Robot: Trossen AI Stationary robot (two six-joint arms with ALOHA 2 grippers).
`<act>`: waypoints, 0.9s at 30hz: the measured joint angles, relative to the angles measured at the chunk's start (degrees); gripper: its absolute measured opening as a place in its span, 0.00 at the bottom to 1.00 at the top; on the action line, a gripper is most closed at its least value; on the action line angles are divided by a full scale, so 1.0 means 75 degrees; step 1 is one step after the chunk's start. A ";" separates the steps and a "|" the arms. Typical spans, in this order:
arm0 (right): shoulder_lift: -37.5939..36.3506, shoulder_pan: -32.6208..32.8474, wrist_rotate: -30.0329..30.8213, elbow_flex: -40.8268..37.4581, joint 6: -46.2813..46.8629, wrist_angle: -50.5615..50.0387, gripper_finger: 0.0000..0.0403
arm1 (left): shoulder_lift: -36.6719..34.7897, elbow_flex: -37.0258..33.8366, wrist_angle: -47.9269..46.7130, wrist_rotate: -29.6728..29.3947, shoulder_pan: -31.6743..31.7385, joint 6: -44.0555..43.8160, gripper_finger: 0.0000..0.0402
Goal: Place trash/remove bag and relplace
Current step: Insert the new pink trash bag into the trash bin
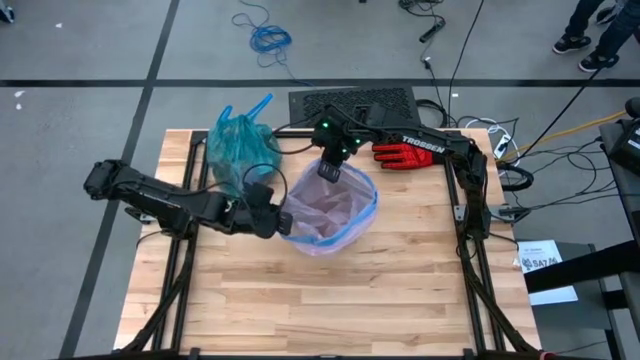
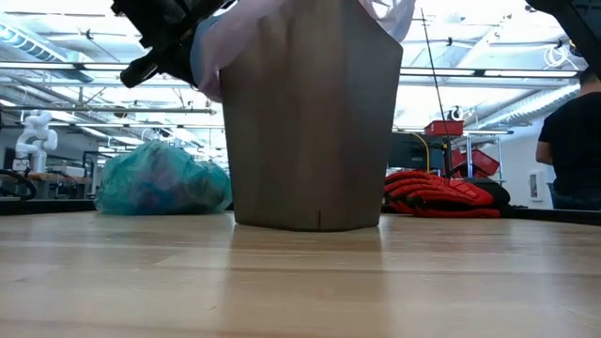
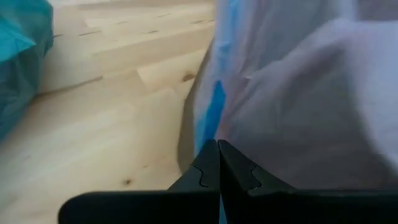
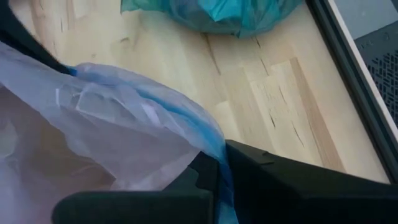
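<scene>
**Pink liner gripped at both sides of the bin rim**

High view: found a bin (image 1: 330, 210) near the middle of the wooden table (image 1: 330, 300), lined with a pale pink bag (image 1: 325, 215) edged by a blue strip. Saw the left gripper (image 1: 283, 218) at the bin's left rim, fingers pinched together on the pink bag's edge. Saw the right gripper (image 1: 330, 172) at the bin's far rim, likewise clamped on the bag's edge. Spotted the teal bag (image 1: 240, 148) lying on the table beyond and to the left of the bin, tied handles sticking up, close to the left gripper. Noted a red glove (image 1: 400, 155) to the bin's far right.

Low view: faced the bin's grey wall (image 2: 310, 122) standing upright on the table, pink liner folded over its top at the left. Made out the teal bag (image 2: 160, 180) resting on the table left of the bin, the red glove (image 2: 437, 195) right of it, and part of a person (image 2: 575, 141) in a dark top in the room far right.

Left wrist view: showed both fingers (image 3: 205, 171) closed tight together on the pink bag by its blue strip, the teal bag beside the bin.

Right wrist view: showed fingers (image 4: 261, 165) shut on the blue-edged rim of the pink bag, the teal bag on the table beyond the bin.
</scene>
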 joint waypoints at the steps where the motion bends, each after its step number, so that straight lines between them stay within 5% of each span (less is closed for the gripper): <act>1: 0.0000 -0.0003 0.0007 0.0000 0.0000 0.0003 0.03 | -0.0041 0.0055 0.0005 -0.0079 -0.0030 0.0005 0.00; 17: 0.0000 -0.0005 0.0007 0.0000 0.0012 0.0019 0.03 | -0.1445 0.0552 -0.0110 -0.0633 -0.0467 0.1041 0.00; 27: 0.0000 -0.0004 0.0002 -0.0001 0.0061 0.0116 0.03 | -0.0288 0.0550 -0.1289 -0.0443 -0.0596 0.0221 0.00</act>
